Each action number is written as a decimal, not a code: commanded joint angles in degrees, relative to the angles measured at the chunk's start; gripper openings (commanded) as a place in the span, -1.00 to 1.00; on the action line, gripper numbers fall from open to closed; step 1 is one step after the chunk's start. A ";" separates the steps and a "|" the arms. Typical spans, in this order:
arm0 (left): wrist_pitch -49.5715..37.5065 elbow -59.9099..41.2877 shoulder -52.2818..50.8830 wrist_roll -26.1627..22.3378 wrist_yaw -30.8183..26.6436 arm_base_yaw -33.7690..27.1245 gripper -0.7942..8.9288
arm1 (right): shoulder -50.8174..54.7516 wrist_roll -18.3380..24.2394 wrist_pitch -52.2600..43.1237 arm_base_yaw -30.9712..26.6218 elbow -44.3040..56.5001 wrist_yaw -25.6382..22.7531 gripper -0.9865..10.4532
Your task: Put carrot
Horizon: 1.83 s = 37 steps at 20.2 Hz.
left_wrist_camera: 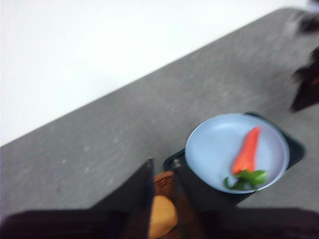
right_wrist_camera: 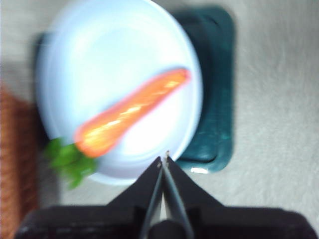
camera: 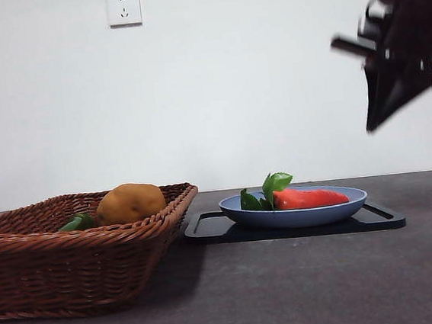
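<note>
1. Your carrot (camera: 308,197) lies flat on the blue plate (camera: 294,217), which sits on the black tray (camera: 382,216) beside the wicker basket (camera: 72,252); its leaves (camera: 268,190) point toward the basket.
2. The right gripper (right_wrist_camera: 163,158) hovers high above the plate's rim, jaws pressed together and holding nothing.
3. The left gripper (left_wrist_camera: 151,172) is high above the table, out of the front view; its jaws look slightly open, and empty too.
4. You'd judge the carrot light and stiff, but that glossy skin looks slippery, and the taper may squirt out of a pinch.
5. Take it across the thick half near the leaves, not at the thin tip, and not by the leaves, which look likely to bend.
6. Both wrist views are blurred, so the edges are soft.
7. The front view cuts off the arm at the top corner.
8. The basket wall hides most of the small green vegetable (camera: 77,222).
9. Where the carrot should go, you cannot tell.
</note>
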<state>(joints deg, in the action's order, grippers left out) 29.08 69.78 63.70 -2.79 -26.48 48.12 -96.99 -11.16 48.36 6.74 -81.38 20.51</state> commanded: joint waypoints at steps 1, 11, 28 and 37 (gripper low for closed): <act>0.17 0.77 2.80 -1.79 -0.33 -2.21 -0.82 | 5.16 2.08 1.14 2.43 -1.22 -1.44 -0.82; 11.89 -0.09 -4.81 -1.75 11.85 -17.86 -0.82 | 32.33 4.46 -2.05 21.33 6.80 -25.59 -0.82; 5.42 -31.23 -28.72 9.01 16.35 -18.53 -0.82 | 67.10 -0.85 -35.28 28.85 55.39 -39.26 -0.82; 5.20 -31.23 -28.52 8.98 16.17 -18.53 -0.82 | 67.06 -0.83 -35.30 28.92 55.39 -39.06 -0.82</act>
<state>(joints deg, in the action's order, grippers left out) 34.70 37.82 35.07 5.67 -10.31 29.41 -29.87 -11.20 13.69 35.24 -25.63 -18.22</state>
